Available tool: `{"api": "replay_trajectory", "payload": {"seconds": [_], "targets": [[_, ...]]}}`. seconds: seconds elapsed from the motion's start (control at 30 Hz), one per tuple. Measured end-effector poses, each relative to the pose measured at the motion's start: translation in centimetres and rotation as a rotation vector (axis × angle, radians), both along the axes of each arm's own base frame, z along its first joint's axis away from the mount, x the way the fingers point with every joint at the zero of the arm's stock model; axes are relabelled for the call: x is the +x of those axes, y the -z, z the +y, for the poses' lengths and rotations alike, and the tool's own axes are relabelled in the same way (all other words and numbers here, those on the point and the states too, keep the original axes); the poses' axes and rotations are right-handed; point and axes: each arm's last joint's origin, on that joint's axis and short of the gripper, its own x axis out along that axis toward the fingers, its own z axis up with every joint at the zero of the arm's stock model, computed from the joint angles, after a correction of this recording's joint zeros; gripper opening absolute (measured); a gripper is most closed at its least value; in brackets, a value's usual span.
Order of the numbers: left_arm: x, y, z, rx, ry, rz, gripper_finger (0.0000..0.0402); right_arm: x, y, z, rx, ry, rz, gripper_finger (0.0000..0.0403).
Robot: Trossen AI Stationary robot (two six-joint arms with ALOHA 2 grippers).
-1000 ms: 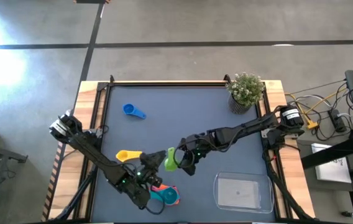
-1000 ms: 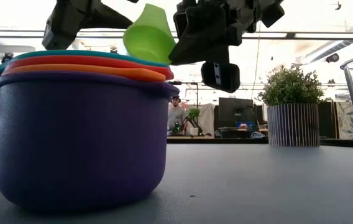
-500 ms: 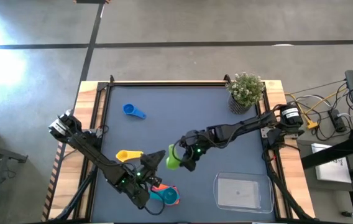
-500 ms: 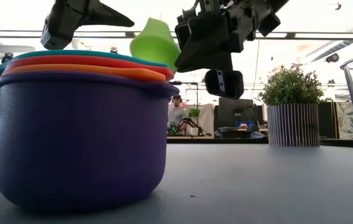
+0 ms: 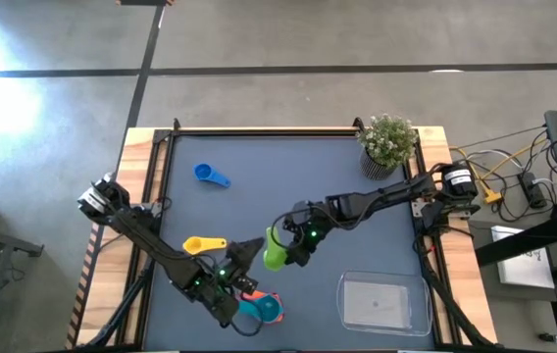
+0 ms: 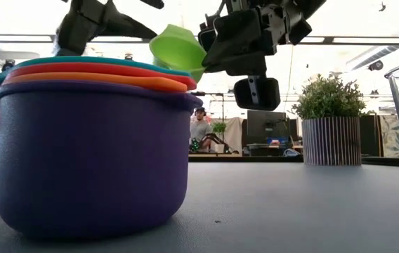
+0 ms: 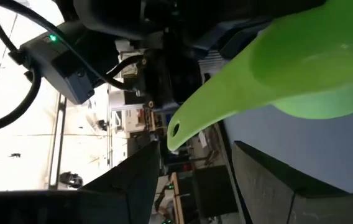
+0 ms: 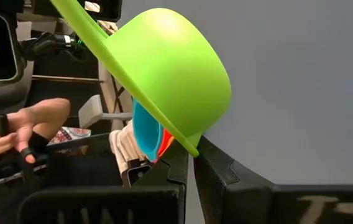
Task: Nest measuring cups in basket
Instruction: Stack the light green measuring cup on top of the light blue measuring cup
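Observation:
My right gripper (image 5: 290,251) is shut on the green cup (image 5: 274,251), held in the air above the table's near middle. My left gripper (image 5: 247,251) is open just left of it. In the left wrist view its fingers stand on either side of the free end of the cup's handle (image 7: 174,129) without touching it. A stack of nested cups (image 5: 262,306), purple outermost with orange, red and teal inside (image 6: 94,161), rests on its base near the front edge. The yellow cup (image 5: 202,244) and the blue cup (image 5: 210,176) lie apart on the mat. The clear basket (image 5: 384,301) sits at the near right. My right gripper pinches the green cup's rim (image 8: 191,148) between its two fingers, on the side opposite the handle (image 8: 77,15). The fingers slant down from the table's right. The cup is lifted clear and tilted, and its handle points toward my left gripper.
A small potted plant (image 5: 388,143) stands at the far right corner. Wooden rails edge the dark mat (image 5: 288,176). Cables and gear lie beyond the right edge. A person's hands (image 8: 15,134) show off the table in the right wrist view.
My right gripper has stayed almost in place with the green cup. It has turned the cup, whose mouth now shows in the low view. My left gripper has come a little closer to the cup's handle.

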Motion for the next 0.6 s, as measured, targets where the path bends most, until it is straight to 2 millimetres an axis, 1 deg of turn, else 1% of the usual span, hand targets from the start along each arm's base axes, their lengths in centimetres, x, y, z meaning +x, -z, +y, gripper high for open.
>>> {"api": "replay_trajectory", "payload": {"seconds": [0.37, 0.47, 0.6], "targets": [[1.3, 1.5, 0.0, 0.073, -0.02, 0.04, 0.0184, -0.1, 0.0, 0.0, 0.021, -0.017, 0.011, 0.0008], [1.7, 1.6, 0.1, 0.106, -0.034, 0.051, 0.0184, -0.1, 0.1, 0.0, 0.03, -0.015, 0.022, 0.0008], [2.1, 1.6, 0.5, 0.102, -0.045, 0.05, 0.0184, -0.1, 0.1, 0.0, 0.049, -0.019, 0.032, 0.0008]]}}
